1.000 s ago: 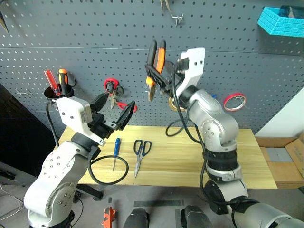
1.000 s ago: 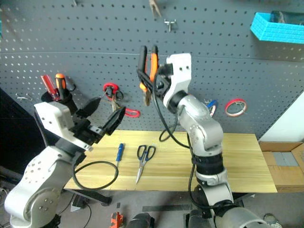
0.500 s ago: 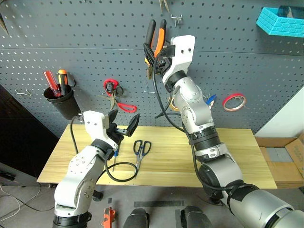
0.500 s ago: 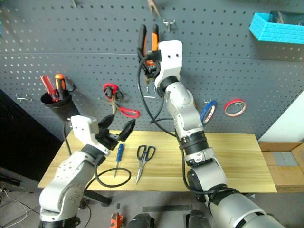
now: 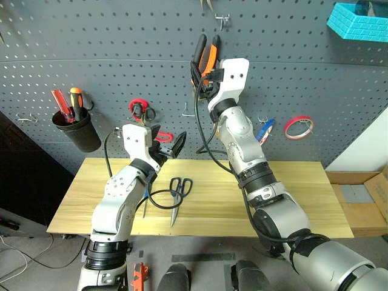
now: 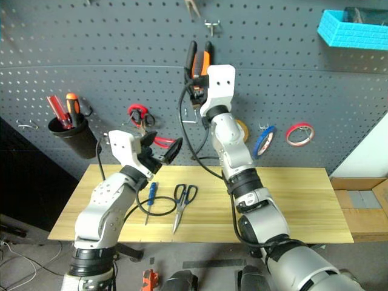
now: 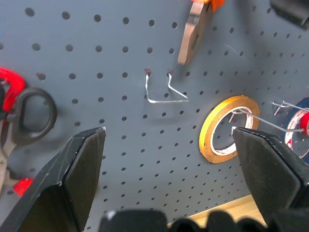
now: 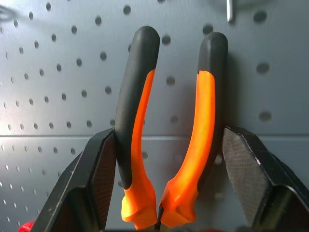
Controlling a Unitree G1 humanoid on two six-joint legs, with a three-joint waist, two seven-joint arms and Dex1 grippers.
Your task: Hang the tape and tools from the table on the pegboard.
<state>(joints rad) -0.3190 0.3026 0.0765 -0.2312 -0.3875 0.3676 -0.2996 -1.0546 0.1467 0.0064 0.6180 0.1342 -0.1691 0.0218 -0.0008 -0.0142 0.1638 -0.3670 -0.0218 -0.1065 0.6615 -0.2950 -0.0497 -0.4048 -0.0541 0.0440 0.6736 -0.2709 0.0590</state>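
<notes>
— So, where do we stand with the right end effector?

— We see it raised high against the pegboard, clenched on the pliers. Their orange-and-black handles point up between the two black fingers, and their metal nose hangs down just above a bare wire hook. In the wrist view the handles lie very close to the board, though we cannot tell whether they touch it.

— And the left end effector?

— Released, its fingers spread wide and nothing between them. It hovers above the rear of the bench, aimed at the board near the red-handled scissors.

— What about the other things we care about?

— The long scissors lie on the bench with their dark handles toward the board. Just beside them, on the robot's left, lies the slim blue screwdriver, partly under a loop of black cable. The blue tape hangs on a hook on the board, to the right of the yellow tape, with the red tape farther right again.

— Anything else on the board?

— We make out a black cup holding red and orange screwdrivers, and a blue bin up at the top right
</notes>
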